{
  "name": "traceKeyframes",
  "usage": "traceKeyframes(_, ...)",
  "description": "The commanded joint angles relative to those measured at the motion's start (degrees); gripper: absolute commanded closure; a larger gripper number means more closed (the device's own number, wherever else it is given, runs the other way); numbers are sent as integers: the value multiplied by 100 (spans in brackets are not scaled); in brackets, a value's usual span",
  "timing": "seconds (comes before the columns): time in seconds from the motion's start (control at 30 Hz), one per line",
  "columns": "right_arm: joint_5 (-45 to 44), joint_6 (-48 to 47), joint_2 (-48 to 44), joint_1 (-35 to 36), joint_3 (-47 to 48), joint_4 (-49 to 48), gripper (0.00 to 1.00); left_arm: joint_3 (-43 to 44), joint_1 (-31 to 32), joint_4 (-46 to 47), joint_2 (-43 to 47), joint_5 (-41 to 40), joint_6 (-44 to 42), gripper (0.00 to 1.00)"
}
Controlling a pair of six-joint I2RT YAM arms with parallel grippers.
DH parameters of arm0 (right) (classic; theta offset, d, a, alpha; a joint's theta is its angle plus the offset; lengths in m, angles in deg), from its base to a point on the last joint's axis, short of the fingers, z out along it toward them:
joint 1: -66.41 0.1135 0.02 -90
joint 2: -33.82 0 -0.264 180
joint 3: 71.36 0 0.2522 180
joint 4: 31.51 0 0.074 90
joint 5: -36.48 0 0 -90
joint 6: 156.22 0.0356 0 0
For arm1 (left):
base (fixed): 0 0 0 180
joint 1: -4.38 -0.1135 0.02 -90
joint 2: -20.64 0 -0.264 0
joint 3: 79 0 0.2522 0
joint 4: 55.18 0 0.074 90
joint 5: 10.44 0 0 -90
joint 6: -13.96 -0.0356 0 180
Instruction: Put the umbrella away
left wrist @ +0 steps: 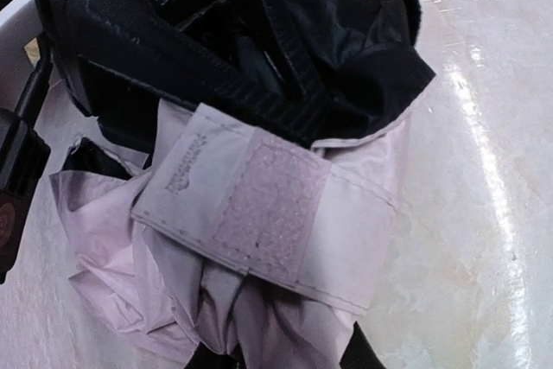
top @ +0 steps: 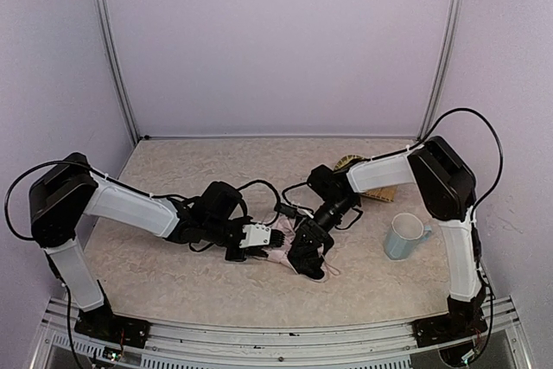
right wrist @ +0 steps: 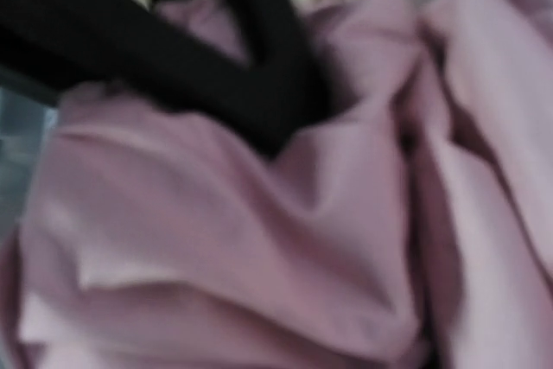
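Note:
The umbrella (top: 278,256) lies crumpled at the middle of the table, pale pink fabric outside and black lining inside. In the left wrist view its pink strap with a fuzzy fastening patch (left wrist: 268,213) lies across the bundle. The left gripper (top: 275,238) reaches in from the left. Its dark fingertips (left wrist: 367,353) stand on either side of a gathered fold of pink fabric, closed on it. The right gripper (top: 309,255) presses down on the bundle from the right. The right wrist view is filled with blurred pink fabric (right wrist: 259,239), so its own fingers are hidden.
A pale blue mug (top: 404,236) stands to the right of the umbrella. A woven tray (top: 363,174) lies partly hidden behind the right forearm. Black cables (top: 263,189) loop above the two wrists. A blurred black bar (right wrist: 173,58) crosses the top of the right wrist view.

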Motion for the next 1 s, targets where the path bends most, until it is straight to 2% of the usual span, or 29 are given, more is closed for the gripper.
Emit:
traceKeyframes(0.0, -1437, 657, -441, -55, -485, -1226, 50, 175, 106, -1075, -359, 782, 353, 83)
traceKeyframes(0.1, -1902, 773, -1093, -55, -1009, -1723, 39, 272, 107, -1507, -549, 800, 502, 92)
traceKeyframes(0.17, -2145, 770, -1520, -55, -1311, -1973, 37, 289, 138, -1532, -600, 849, 574, 95)
traceKeyframes(0.27, -2450, 715, -2204, -55, -1780, -2303, 34, 465, 123, -1759, -736, 912, 621, 97)
traceKeyframes(0.37, -2480, 658, -2886, -7, -2186, -2598, 26, 699, 83, -1997, -936, 1006, 630, 97)
traceKeyframes(0.57, -3372, 371, -3971, 579, -3212, -3346, 20, 1246, -98, -2555, -1346, 1349, 676, 97)
traceKeyframes(0.7, -3619, 564, -4051, 780, -3579, -3544, 18, 1394, -139, -2696, -1415, 1420, 677, 97)
traceKeyframes(0.8, -3686, 835, -3868, 863, -3724, -3607, 13, 1445, -144, -2775, -1434, 1437, 657, 97)
traceKeyframes(0.97, -3837, 1239, -3402, 876, -4039, -4031, 13, 1478, -148, -2788, -1467, 1430, 668, 97)
